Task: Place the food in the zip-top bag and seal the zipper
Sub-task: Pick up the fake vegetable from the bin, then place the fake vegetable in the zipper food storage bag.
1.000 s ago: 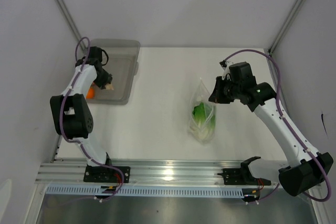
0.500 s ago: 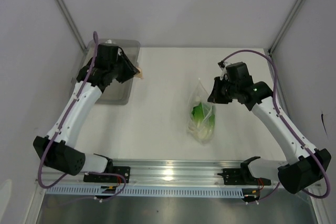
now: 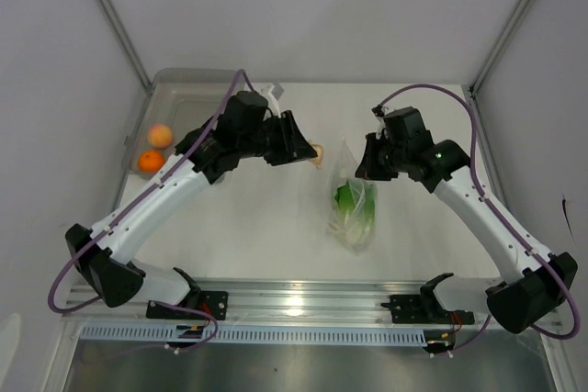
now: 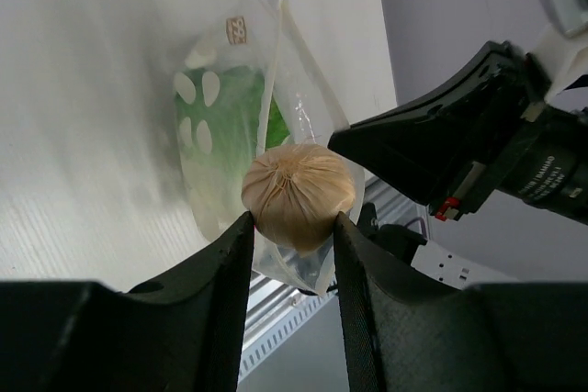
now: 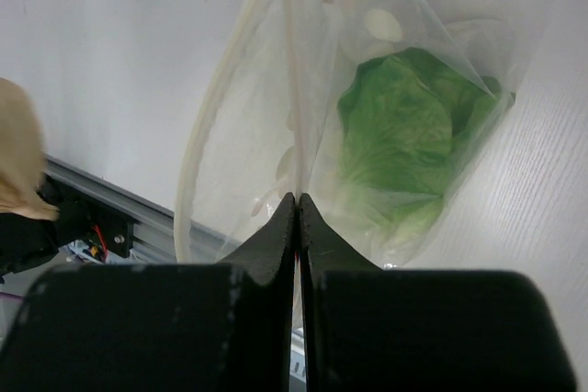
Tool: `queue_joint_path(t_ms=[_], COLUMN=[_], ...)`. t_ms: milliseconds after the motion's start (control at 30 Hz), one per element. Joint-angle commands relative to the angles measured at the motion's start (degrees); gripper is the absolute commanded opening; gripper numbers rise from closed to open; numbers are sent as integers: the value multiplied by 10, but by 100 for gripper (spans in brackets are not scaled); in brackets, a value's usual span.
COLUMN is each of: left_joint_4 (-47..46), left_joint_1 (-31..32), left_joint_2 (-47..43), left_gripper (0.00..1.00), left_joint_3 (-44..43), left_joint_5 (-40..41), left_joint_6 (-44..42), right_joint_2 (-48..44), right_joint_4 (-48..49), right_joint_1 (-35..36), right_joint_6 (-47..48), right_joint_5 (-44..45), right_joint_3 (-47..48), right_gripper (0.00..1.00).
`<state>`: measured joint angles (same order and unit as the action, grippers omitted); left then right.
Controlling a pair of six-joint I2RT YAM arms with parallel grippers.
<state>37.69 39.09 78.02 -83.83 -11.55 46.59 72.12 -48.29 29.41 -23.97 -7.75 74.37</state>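
Your left arm stretches long from its base toward the table's middle. Its left gripper points right, with its fingers clamped on either side of the pale lump. Your right arm rises and bends inward, and the right gripper points left, its jaws pressed together on the rim of the zip-top bag.

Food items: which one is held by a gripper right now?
The pale beige lump, clamped in the left gripper; the lettuce lies in the bag, both orange fruits sit in the bin.
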Motion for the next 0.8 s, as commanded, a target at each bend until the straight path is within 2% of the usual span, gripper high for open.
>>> queue_joint_path(t_ms=[0,300,533,700,767], left_joint_4=[-26,-41,-44,-40,-38], left_joint_1=[22,82,103,109,111], left_joint_2=[21,56,72,83,86], left_gripper=[42,42,42,47,54], left_joint_3=[-21,-19,-17,-11,-9], left_joint_5=[-25,-29,-24,-22,-21], left_joint_6=[12,18,24,20,16], right_joint_2=[2,-2,-5,-9,-11], right_joint_4=[-3,-7,-9,-12,-14], right_joint_1=[10,15,16,16,16], right_joint_6=[-13,-20,-20,-20,-19], right_joint_5=[26,27,28,28,28], right_joint_3=[37,45,46,52,54], right_gripper=[0,0,0,0,0])
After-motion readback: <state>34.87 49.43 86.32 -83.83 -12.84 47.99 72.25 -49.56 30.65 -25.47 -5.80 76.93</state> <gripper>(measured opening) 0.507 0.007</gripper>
